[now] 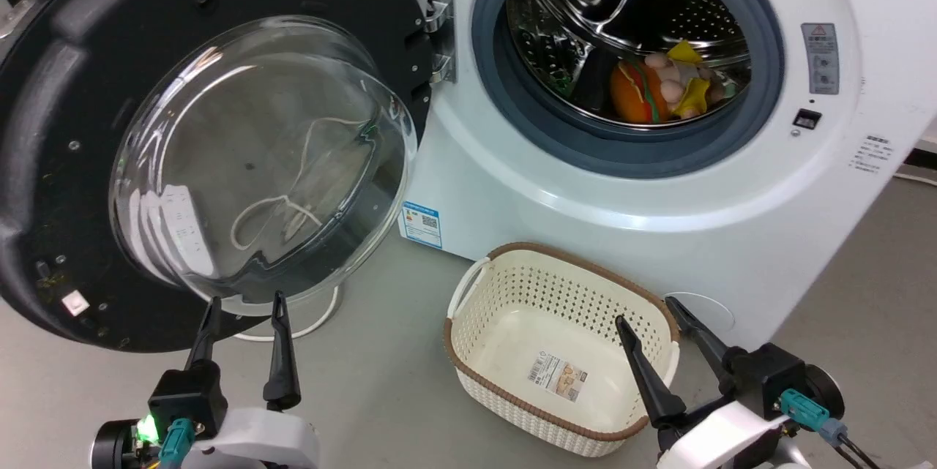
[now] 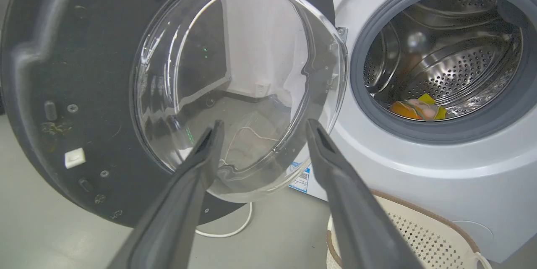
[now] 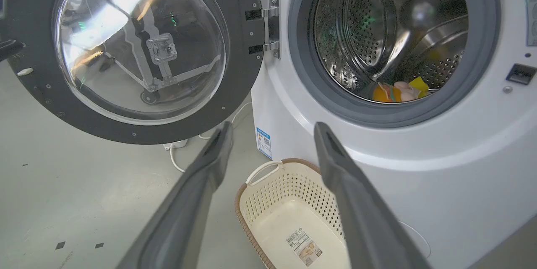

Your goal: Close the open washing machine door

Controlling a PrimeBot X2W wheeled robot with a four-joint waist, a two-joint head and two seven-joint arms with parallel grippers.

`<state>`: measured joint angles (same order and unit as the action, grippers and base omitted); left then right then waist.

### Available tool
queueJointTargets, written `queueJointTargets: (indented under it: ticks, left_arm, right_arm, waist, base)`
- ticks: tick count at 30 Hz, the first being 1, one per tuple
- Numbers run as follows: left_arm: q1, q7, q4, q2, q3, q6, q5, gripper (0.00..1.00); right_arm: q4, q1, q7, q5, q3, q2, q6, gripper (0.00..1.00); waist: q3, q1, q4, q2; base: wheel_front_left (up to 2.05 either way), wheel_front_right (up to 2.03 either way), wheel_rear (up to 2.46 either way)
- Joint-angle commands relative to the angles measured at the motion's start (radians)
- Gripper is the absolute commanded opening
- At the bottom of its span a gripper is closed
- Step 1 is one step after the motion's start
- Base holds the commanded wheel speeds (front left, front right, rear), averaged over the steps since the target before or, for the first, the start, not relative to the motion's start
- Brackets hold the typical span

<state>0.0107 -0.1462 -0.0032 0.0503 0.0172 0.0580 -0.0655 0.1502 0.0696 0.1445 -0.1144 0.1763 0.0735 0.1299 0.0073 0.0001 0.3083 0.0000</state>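
1. Head view: the left gripper (image 1: 246, 298), fingers spread and gripping nothing, points at the lower edge of the washing machine door (image 1: 263, 162). The door stands swung wide open just ahead of its tips. The right gripper (image 1: 646, 310), likewise spread and empty, hangs over the cream laundry basket (image 1: 556, 258), which has a paper label (image 1: 558, 375) on its floor. Beyond it, the steel drum (image 1: 585, 8) holds orange and yellow soft toys (image 1: 659, 85).
2. Left wrist view: the door's glass bowl sits ahead between the fingers, and the drum with the toys at its bottom is to their right.
3. Right wrist view: the basket lies below between the fingers, with the door ahead-left and the drum ahead-right.
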Motion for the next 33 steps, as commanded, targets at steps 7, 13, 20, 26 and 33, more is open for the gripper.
queueJointTargets:
  ticks: [7, 13, 20, 26, 33]
  left_arm:
    - [0.017, -0.025, -0.024, 0.000, 0.007, 0.001, -0.033, 0.09]
    - [0.013, -0.037, -0.063, 0.000, 0.021, -0.015, -0.056, 0.00]
    - [-0.020, -0.050, -0.129, 0.000, 0.078, -0.041, -0.128, 0.00]
    - [-0.125, -0.062, -0.125, 0.035, 0.186, -0.122, -0.159, 0.00]
    - [-0.327, -0.059, 0.021, 0.165, 0.306, -0.157, -0.303, 0.00]
  right_arm:
    - [0.018, 0.017, 0.026, -0.017, 0.010, 0.004, 0.001, 1.00]
    - [0.024, 0.012, 0.039, -0.026, 0.012, 0.005, 0.001, 1.00]
    - [0.021, -0.010, 0.052, -0.026, 0.003, 0.010, 0.001, 1.00]
    - [0.011, -0.029, 0.064, -0.035, -0.026, 0.015, 0.001, 1.00]
    - [0.008, -0.020, 0.079, -0.037, -0.009, 0.022, 0.001, 1.00]
  waist:
    - [0.001, 0.0000, 0.034, 0.0000]
    - [0.006, 0.0000, 0.063, 0.0000]
    - [0.020, 0.0000, 0.092, 0.0000]
    - [0.044, -0.0001, 0.116, 0.0000]
    - [0.095, -0.0001, 0.099, 0.0000]
  base:
    - [0.00, 0.00, 0.00]
    - [0.00, 0.00, 0.00]
    - [0.00, 0.00, 0.00]
    - [0.00, 0.00, 0.00]
    - [0.00, 0.00, 0.00]
